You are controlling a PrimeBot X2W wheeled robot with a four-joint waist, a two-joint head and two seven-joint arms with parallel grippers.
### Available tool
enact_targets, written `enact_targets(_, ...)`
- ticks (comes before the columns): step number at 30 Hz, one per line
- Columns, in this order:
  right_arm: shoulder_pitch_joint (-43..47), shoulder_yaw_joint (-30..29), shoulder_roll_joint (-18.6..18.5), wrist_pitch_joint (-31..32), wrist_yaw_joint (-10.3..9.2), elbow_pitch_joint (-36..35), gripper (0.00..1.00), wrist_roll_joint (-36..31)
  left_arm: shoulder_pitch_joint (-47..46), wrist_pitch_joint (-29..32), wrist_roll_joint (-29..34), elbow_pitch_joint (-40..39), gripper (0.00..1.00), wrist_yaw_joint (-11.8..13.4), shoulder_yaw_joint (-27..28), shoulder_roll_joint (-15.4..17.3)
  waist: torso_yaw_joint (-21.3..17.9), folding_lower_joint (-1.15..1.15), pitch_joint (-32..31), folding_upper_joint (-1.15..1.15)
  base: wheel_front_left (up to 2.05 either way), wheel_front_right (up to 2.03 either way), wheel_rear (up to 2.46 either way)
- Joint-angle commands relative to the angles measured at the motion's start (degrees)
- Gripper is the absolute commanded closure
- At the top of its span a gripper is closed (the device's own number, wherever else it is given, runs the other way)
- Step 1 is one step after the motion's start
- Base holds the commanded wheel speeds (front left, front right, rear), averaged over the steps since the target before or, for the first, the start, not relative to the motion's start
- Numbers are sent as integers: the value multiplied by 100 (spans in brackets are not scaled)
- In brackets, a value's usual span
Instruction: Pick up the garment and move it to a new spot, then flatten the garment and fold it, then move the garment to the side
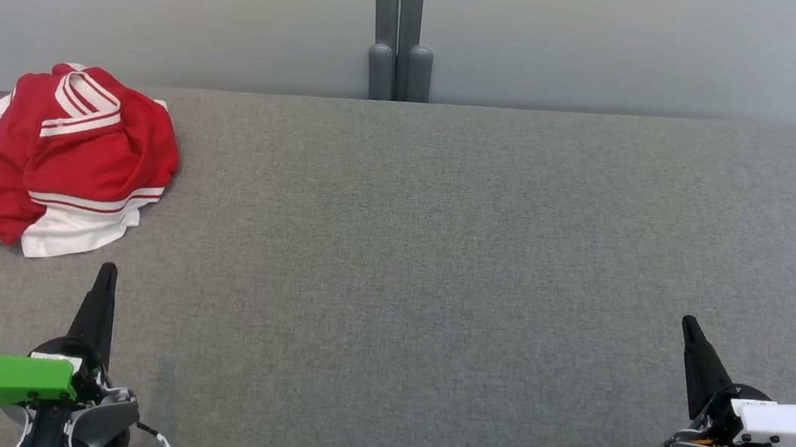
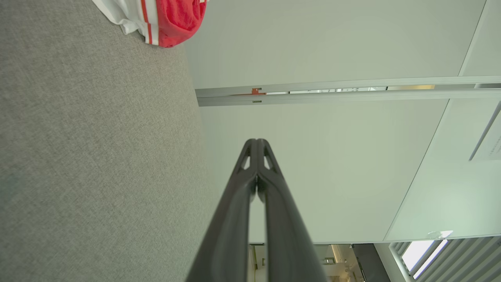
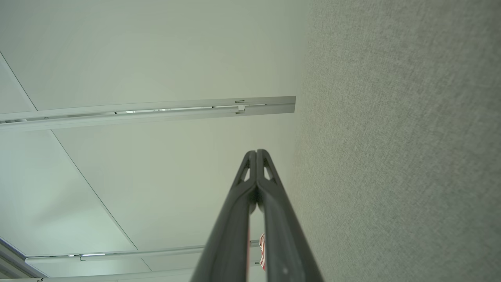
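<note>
The red-and-white jersey (image 1: 56, 159) lay crumpled in a loose heap on the grey fabric-covered table (image 1: 439, 259), well to the left of the twin grey post (image 1: 403, 27) behind the table's far edge. Its white side seemed to spill a little over the table's edge. Nothing there served as a container, and the jersey sat bare on the cloth surface with nothing on it or around it.

The left gripper (image 1: 107, 270) stood left of the post and much nearer the robot, close to the jersey's near hem but apart from it. Its fingers were pressed tip to tip with nothing between them. The right gripper (image 1: 688, 321) stood well to the right of the post, far from the jersey, likewise clenched and empty.

Both arms looked parked at rest, fingers pointing toward the post's side of the table, so I judged that the pick-up had not begun. The broad bare stretch in front of the post probably suited laying the jersey flat. The left gripper, being nearer, would need to open before taking hold.
</note>
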Motion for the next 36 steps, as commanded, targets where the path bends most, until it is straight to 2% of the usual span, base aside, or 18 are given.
enact_targets(1, -39, -1, -4, 11, 5, -27, 100, -19, -69, 13, 0, -2, 100, -35, 11, 17, 0, 0, 0, 0, 0, 0, 0)
enact_targets(36, -39, 0, -4, 10, 5, -27, 100, -19, -70, 13, 0, -2, 100, -35, 10, 17, 0, 0, 0, 0, 0, 0, 0)
